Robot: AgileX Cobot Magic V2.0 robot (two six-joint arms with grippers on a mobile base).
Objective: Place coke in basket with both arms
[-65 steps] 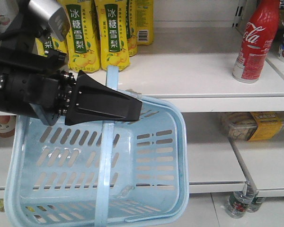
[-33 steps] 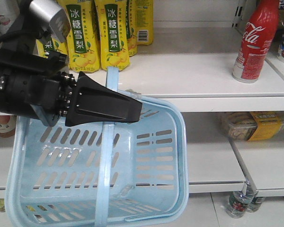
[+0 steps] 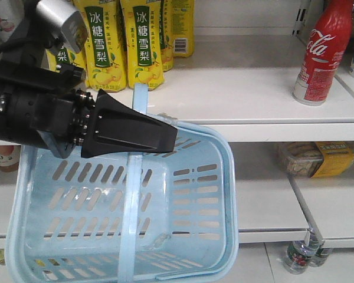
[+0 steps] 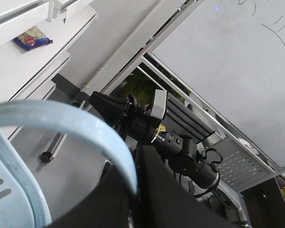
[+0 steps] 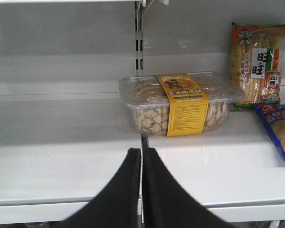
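Fingers of the left gripper [image 3: 170, 134] are pinching the hoop handle [image 3: 133, 200] of the basket [image 3: 159, 194]; the left wrist view is showing the pale blue hoop running down into them. The basket is hanging tilted below those fingers with its open top showing to the front camera, probably so a bottle can be lowered in. The right gripper [image 5: 141, 152] is pointing its fingers, pressed together and carrying nothing, at a lower shelf [image 5: 61, 166], where a clear biscuit box [image 5: 180, 102] is lying just beyond the tips. Farther off, the coke [image 3: 321, 53] is standing upright on the upper shelf [image 3: 236, 94], well to the right of the left fingers and above them, not yet grasped. The empty right arm is looking like the one to fetch it.
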